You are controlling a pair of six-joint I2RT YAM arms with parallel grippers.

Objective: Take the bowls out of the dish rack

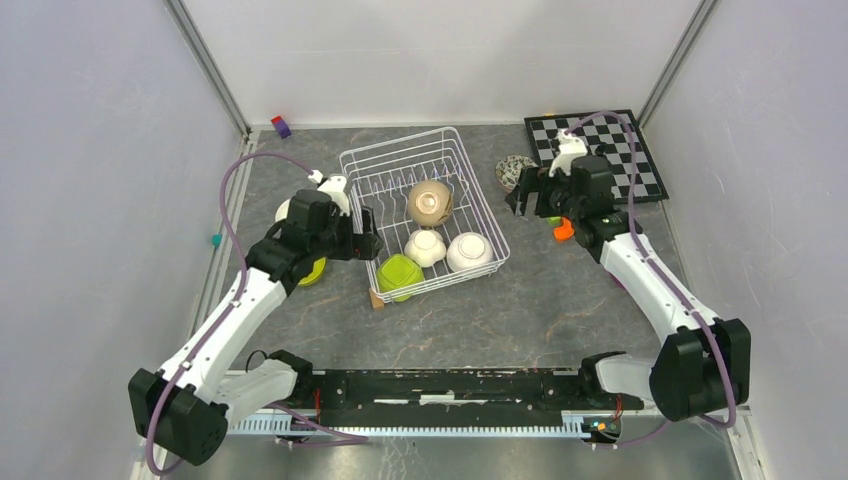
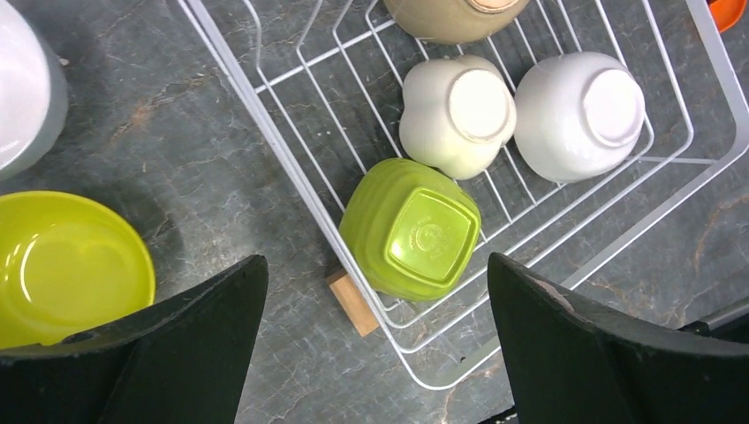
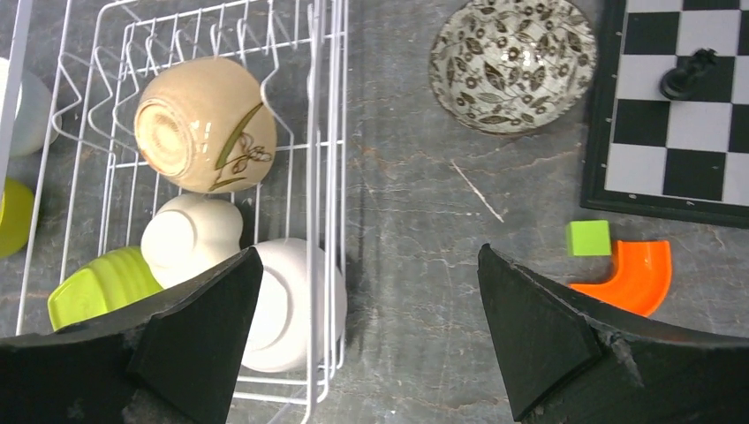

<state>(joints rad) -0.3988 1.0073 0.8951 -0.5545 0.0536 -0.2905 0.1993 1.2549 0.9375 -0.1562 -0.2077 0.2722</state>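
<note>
The white wire dish rack (image 1: 395, 151) stands mid-table. Four bowls lie upside down in it: a tan one with a floral mark (image 1: 430, 202), a squarish cream one (image 1: 425, 247), a white one (image 1: 468, 252) and a lime green one (image 1: 398, 275) in the near left corner. Outside it, a floral bowl (image 1: 514, 172) sits to the right, and a lime green bowl (image 2: 66, 265) and a white bowl (image 2: 26, 88) sit to the left. My left gripper (image 2: 375, 344) is open and empty above the rack's near left corner. My right gripper (image 3: 371, 344) is open and empty over the table to the right of the rack.
A wooden block (image 2: 353, 302) lies under the rack's near left corner. A chessboard (image 1: 600, 150) with a black piece is at the back right. A green cube (image 3: 589, 238) and an orange curved piece (image 3: 631, 278) lie near it. A small purple and red block (image 1: 281, 126) is at the back left.
</note>
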